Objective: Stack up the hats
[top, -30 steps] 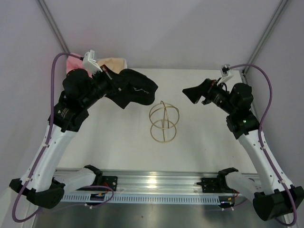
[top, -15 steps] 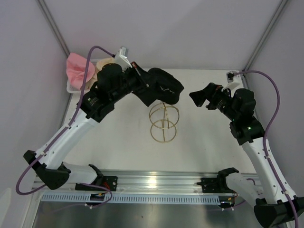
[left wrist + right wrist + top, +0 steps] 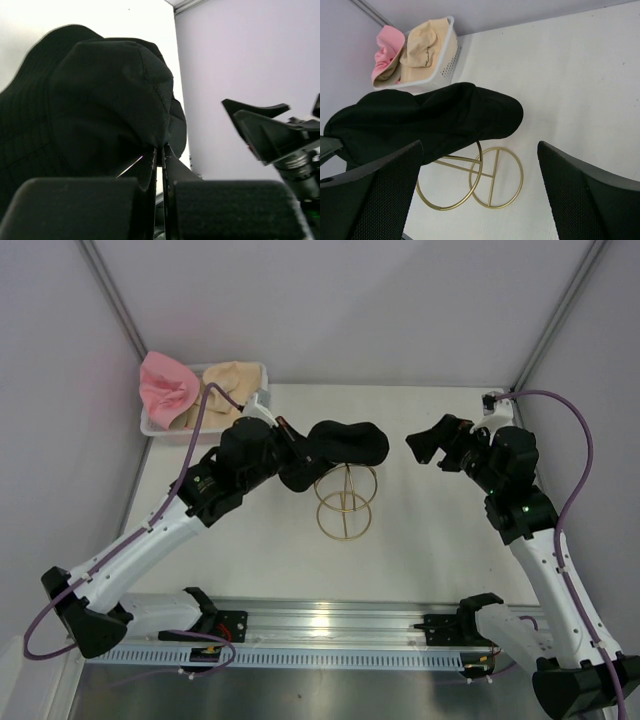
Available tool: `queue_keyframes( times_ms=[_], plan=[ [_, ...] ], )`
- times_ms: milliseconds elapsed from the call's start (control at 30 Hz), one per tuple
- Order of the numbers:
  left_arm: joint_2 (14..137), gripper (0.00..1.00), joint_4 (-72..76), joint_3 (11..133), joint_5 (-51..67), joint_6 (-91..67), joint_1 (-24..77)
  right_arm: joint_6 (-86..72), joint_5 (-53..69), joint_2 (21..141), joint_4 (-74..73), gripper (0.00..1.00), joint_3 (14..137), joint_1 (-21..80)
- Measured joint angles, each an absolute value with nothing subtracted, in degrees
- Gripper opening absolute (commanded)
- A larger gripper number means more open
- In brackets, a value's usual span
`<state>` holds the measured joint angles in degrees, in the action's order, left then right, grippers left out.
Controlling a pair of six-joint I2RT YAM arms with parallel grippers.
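1. I've got the black hat [image 3: 345,443] pinched by its brim in my left hand [image 3: 161,165], clamped tight on the cloth. It's right over the top of the gold wire stand [image 3: 346,502] in the middle of the tabletop [image 3: 430,540]. I honestly can't tell if the crown is touching the stand yet.
2. Biggest worry: I'm only holding one edge, so the rest droops. If I let go off-centre, I reckon it slides off the rounded wire top and flops onto the tabletop.
3. The stand looks light. Pushing down or dragging the cloth sideways could tip it or shove it out of place.
4. The floppy brim might also cling to my fingers when I open up, which would pull the hat back off.
5. My right hand [image 3: 430,445] is spread wide and holding nothing. It hovers just right of the stand and faces the hat, so the two hands could bump if both go in.
6. Pose: my left arm reaches far forward and in toward the centre, wrist turned to the right. My right arm is raised with a bent elbow, hand pointing left.
7. The pink hat [image 3: 165,390] and beige hat [image 3: 232,385] sit in the white basket [image 3: 150,427] at the far left, well apart from all this.
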<state>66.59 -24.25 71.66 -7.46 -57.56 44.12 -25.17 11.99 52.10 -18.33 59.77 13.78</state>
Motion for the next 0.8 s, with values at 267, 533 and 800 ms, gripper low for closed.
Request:
queue_keyframes(
  times_ms=[267,533,800],
  plan=[
    [71.44,0.01,-22.61,80.23,-8.01,-62.04,44.93,-21.52,14.87,51.53,-17.21,1.0,57.45,14.9],
    [71.46,0.01,-19.64,83.9,-11.9,-68.31,48.71,-20.27,14.92,48.25,-15.29,0.99,55.29,15.31],
    [71.99,0.01,-21.85,83.33,-13.41,-71.64,52.66,-19.33,11.99,46.24,-16.56,0.99,55.51,15.31]
  ],
)
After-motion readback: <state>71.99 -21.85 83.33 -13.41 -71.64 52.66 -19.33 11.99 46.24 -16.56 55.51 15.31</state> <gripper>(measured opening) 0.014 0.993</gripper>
